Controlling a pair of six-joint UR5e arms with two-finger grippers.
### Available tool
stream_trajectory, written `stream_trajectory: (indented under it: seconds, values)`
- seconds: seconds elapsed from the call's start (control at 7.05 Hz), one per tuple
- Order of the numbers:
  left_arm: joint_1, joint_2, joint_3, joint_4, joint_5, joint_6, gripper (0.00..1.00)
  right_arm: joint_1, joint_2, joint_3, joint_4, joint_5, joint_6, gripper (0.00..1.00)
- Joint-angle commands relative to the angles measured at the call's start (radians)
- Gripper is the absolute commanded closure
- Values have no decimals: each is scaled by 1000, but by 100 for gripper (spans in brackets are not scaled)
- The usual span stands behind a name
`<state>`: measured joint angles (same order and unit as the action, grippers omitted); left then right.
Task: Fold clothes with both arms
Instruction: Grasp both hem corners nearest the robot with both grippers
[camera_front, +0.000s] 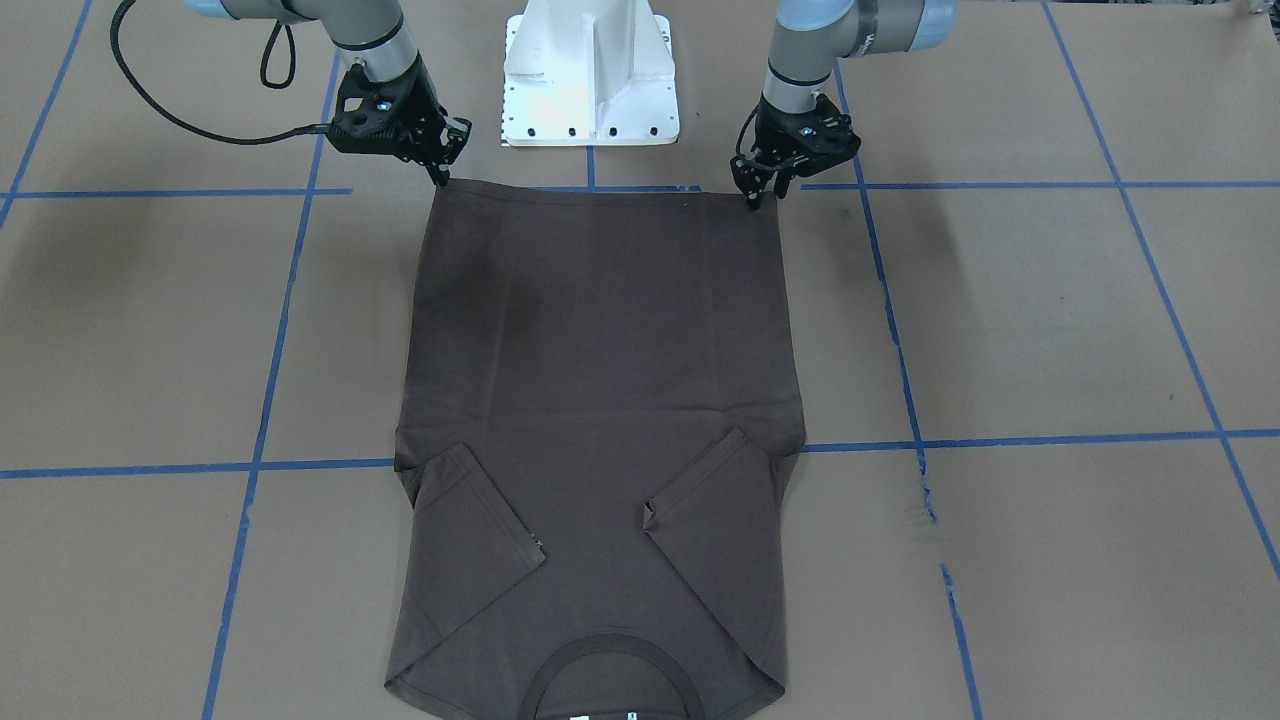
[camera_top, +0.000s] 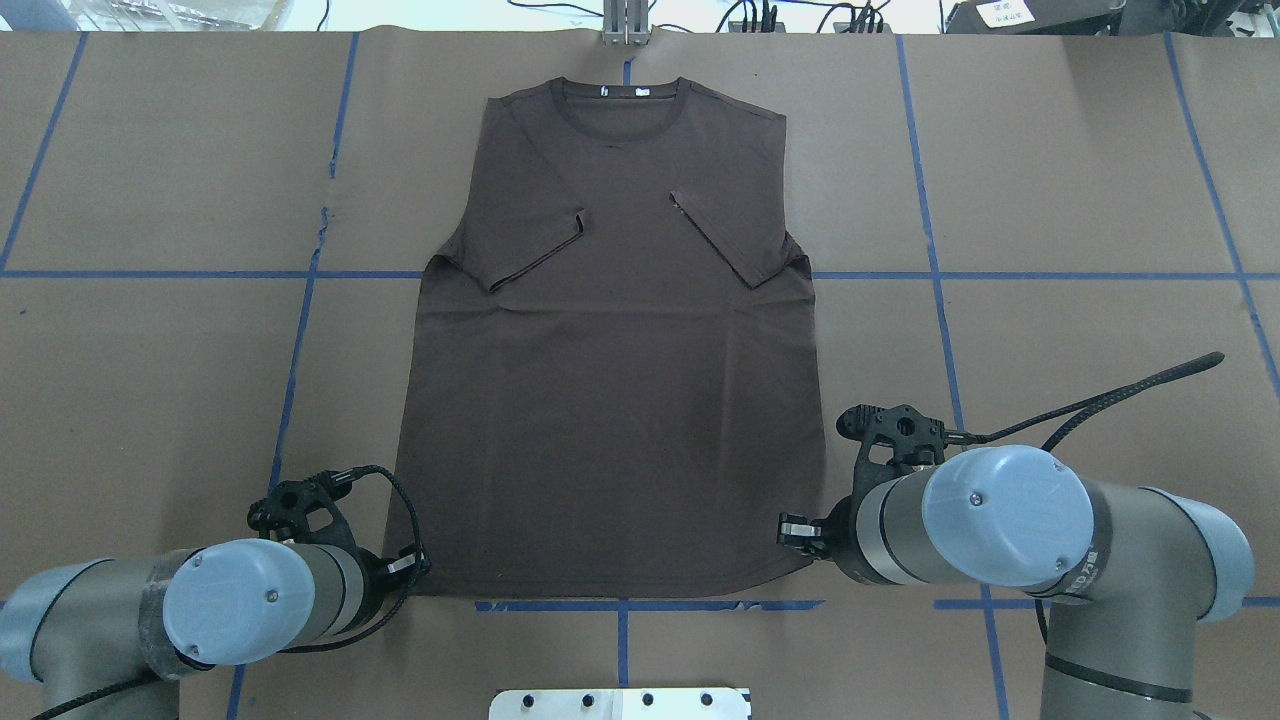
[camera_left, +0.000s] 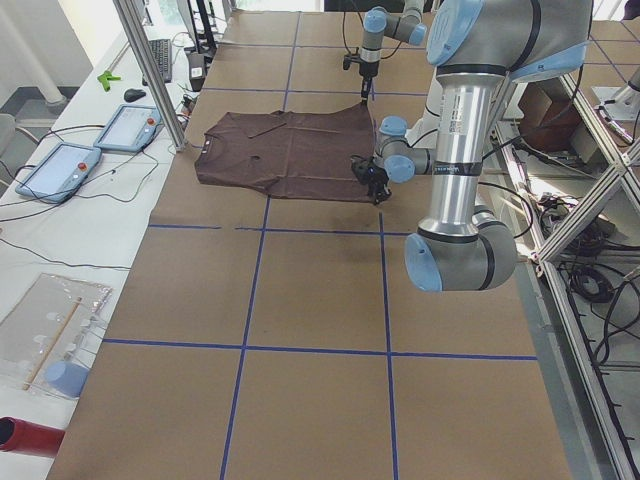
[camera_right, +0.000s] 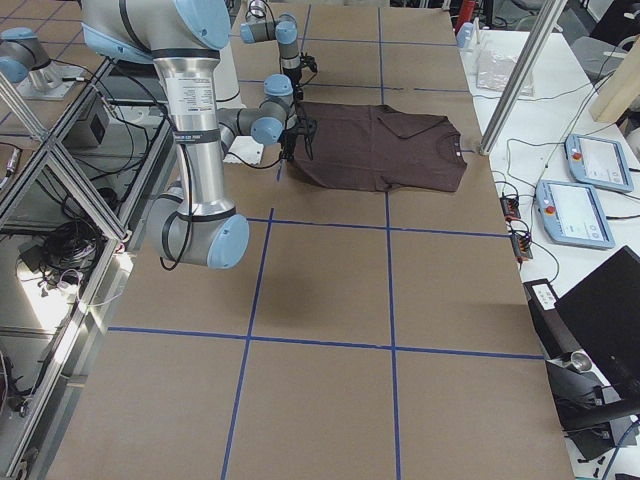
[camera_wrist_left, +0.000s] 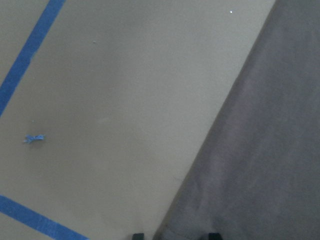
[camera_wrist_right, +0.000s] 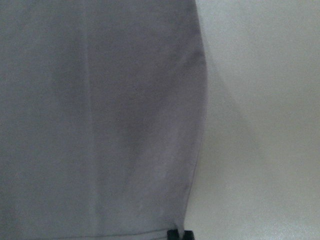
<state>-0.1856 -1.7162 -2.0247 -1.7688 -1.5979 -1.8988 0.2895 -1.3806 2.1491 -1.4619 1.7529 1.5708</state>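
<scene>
The dark brown T-shirt (camera_front: 600, 380) lies flat on the brown table, with its collar (camera_top: 625, 105) far from the robot and both sleeves folded inward. My left gripper (camera_front: 765, 198) is open at the hem corner on my left; in the left wrist view its fingertips (camera_wrist_left: 214, 235) straddle the shirt's corner (camera_wrist_left: 260, 150). My right gripper (camera_front: 440, 178) is at the other hem corner, its fingers closed together on the shirt's edge (camera_wrist_right: 100, 125). Both also show in the overhead view, the left gripper (camera_top: 408, 565) and the right gripper (camera_top: 795, 530).
The white pedestal base (camera_front: 590, 80) stands just behind the hem, between the arms. Blue tape lines (camera_front: 1000, 185) cross the brown table cover. Tablets (camera_left: 60, 165) and a metal post (camera_left: 150, 70) stand beyond the table's far edge.
</scene>
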Motion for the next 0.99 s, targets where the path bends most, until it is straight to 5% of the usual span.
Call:
stream_trajectory:
  seconds: [0.0,0.28,0.85]
  values:
    - [0,0,-6,0,-1,-2,100,0,0,0,0,0,0,100]
    - [0,-5,-12,18,-1,-2,100,19,0,2,1,28,-11,100]
    - [17,-8,-184,155,-5,17,100,53,-24,73,-5,170,-31,100]
